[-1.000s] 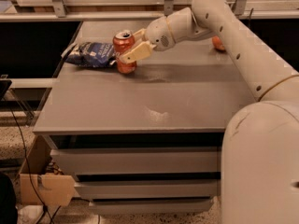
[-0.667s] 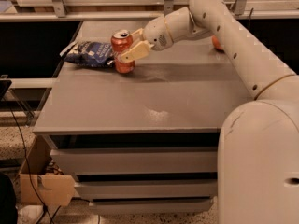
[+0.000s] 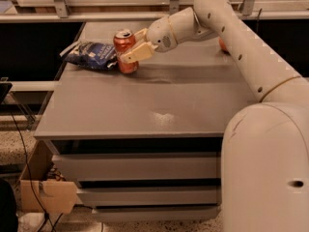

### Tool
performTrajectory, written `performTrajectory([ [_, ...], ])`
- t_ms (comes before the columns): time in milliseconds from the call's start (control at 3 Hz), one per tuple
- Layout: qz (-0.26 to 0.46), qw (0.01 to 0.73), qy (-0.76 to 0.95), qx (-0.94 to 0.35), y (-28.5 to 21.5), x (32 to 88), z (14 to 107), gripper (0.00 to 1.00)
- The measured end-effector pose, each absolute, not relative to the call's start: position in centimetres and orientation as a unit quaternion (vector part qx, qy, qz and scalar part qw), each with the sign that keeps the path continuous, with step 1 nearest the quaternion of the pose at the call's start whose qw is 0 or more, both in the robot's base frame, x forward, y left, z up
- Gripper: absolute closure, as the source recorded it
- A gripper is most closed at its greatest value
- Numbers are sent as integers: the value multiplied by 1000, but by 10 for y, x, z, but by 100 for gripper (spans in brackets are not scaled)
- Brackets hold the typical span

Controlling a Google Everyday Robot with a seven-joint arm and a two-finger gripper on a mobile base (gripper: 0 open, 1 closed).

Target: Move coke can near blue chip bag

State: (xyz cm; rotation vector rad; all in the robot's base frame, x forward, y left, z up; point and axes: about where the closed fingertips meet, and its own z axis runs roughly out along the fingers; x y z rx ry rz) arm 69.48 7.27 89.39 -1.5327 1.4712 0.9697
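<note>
The coke can point(image 3: 124, 46) stands upright on the grey table point(image 3: 159, 95), at the back left. It is right beside the blue chip bag point(image 3: 91, 55), touching or nearly touching the bag's right edge. My gripper point(image 3: 137, 44) reaches in from the right, with one finger in front of the can and one behind it. It is opening around the can. The can's red side and silver top show.
A round orange fruit point(image 3: 222, 45) peeks out behind my arm at the table's back right. A metal rail point(image 3: 120, 15) runs behind the table. A cardboard box point(image 3: 43, 192) and cables lie on the floor at the lower left. Drawers front the table.
My gripper has started to open around the coke can. The bag has moved slightly left.
</note>
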Motion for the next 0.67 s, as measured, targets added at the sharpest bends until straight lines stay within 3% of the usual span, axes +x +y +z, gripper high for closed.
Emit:
performTrajectory([
  [333,387,390,578,-603,74,694,893,0],
  [667,392,389,573,-606,73,691,894,0],
])
